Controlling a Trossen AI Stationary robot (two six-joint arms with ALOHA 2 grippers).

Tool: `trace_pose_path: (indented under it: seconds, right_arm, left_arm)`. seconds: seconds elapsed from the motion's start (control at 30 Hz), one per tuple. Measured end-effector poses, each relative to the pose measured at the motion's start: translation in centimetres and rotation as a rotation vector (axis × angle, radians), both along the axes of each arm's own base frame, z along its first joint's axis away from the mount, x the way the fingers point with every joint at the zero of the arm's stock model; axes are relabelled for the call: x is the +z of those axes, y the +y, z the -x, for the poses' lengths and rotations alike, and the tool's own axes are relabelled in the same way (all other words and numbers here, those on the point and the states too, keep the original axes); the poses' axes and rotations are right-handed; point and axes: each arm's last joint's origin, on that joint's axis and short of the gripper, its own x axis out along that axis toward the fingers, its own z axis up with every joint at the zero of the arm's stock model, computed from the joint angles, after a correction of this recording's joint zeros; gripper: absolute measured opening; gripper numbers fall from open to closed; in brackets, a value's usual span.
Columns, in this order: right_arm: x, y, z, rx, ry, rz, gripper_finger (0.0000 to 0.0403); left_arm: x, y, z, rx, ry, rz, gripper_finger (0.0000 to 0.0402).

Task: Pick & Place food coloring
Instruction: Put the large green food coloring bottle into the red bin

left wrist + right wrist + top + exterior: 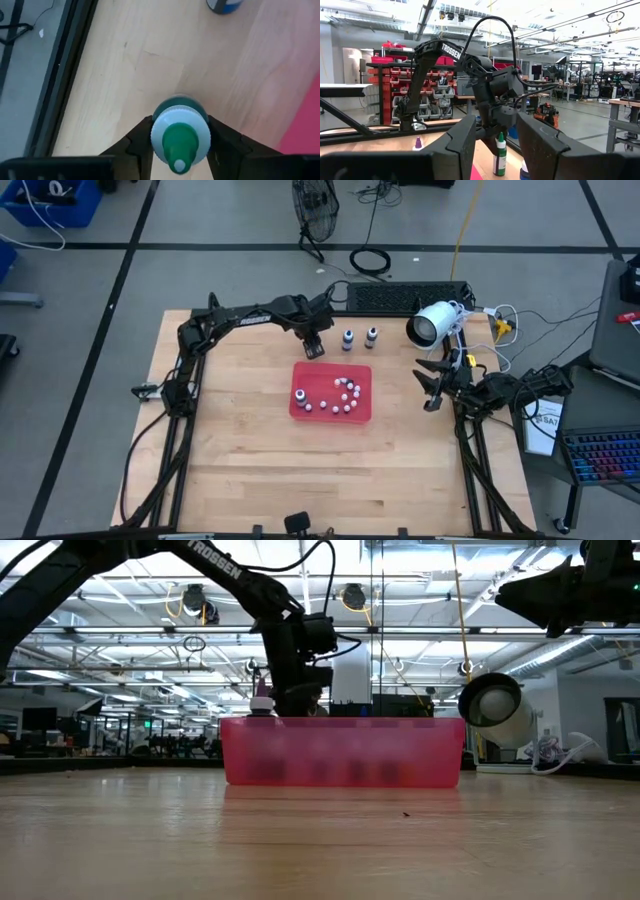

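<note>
Left wrist view: left end effector (179,145) grips the green-topped bottle (179,137) between its fingers.

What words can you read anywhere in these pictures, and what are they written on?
"TROSSEN": white letters on the dark left robot arm, also readable in the low view.
White printing on that arm in the high view: "TROSSEN".
Small green-topped food coloring bottle in the left gripper: no readable label.

One green-topped food coloring bottle (179,137) is held above the wood by the left gripper; two more bottles (359,337) stand nearby.
</note>
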Motion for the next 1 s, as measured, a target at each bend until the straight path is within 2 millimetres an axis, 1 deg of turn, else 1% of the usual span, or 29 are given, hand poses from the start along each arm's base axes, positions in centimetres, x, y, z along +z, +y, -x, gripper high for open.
trace_pose_path:
  seconds: [0.03, 0.1, 0.23, 0.3, 0.37, 0.43, 0.47, 0.53, 0.67, 0.73, 0.9, 1.0]
  right_arm:
    - [0.0, 0.0, 0.0, 0.0, 0.0, 0.0, 0.0132]
    - [0.0, 0.0, 0.0, 0.0, 0.0, 0.0, 0.0132]
    - [0.0, 0.0, 0.0, 0.0, 0.0, 0.0, 0.0132]
    - [0.0, 0.0, 0.0, 0.0, 0.0, 0.0, 0.0132]
    - [0.0, 0.0, 0.0, 0.0, 0.0, 0.0, 0.0132]
    - [0.0, 0.0, 0.0, 0.0, 0.0, 0.0, 0.0132]
    - [0.0, 0.0, 0.0, 0.0, 0.0, 0.0, 0.0132]
    - [0.0, 0.0, 0.0, 0.0, 0.0, 0.0, 0.0132]
    - [0.0, 0.0, 0.0, 0.0, 0.0, 0.0, 0.0132]
    - [0.0, 0.0, 0.0, 0.0, 0.0, 0.0, 0.0132]
    - [0.0, 0.0, 0.0, 0.0, 0.001, 0.0, 0.0132]
    - [-0.1, 0.0, -0.1, 0.0, 0.01, 0.003, 0.0132]
  left_arm:
    - [0.3, -0.3, 0.0, -0.01, 0.001, -0.007, 0.0142]
    - [1.6, -1.1, 0.1, -0.026, -0.01, -0.03, 0.0142]
    - [5.5, -3.8, 0.7, -0.063, -0.04, -0.095, 0.0142]
    - [7.4, -5.6, 1.2, -0.082, -0.048, -0.136, 0.0142]
    - [9.8, -7.8, 1.8, -0.101, -0.093, -0.175, 0.0142]
    - [11.7, -10.1, 2.4, -0.123, -0.134, -0.183, 0.0142]
    - [12.5, -11.2, 2.6, -0.138, -0.158, -0.179, 0.0142]
    - [13.2, -13.3, 2.7, -0.165, -0.188, -0.172, 0.0142]
    - [13.2, -16.5, 2.5, -0.239, -0.177, -0.153, 0.0142]
    - [12.3, -17.5, 2.0, -0.264, -0.144, -0.145, 0.0142]
    - [9.0, -18.7, 0.2, -0.303, -0.05, -0.124, 0.0142]
    - [6.7, -18.7, -1.0, -0.308, 0.003, -0.114, 0.0142]
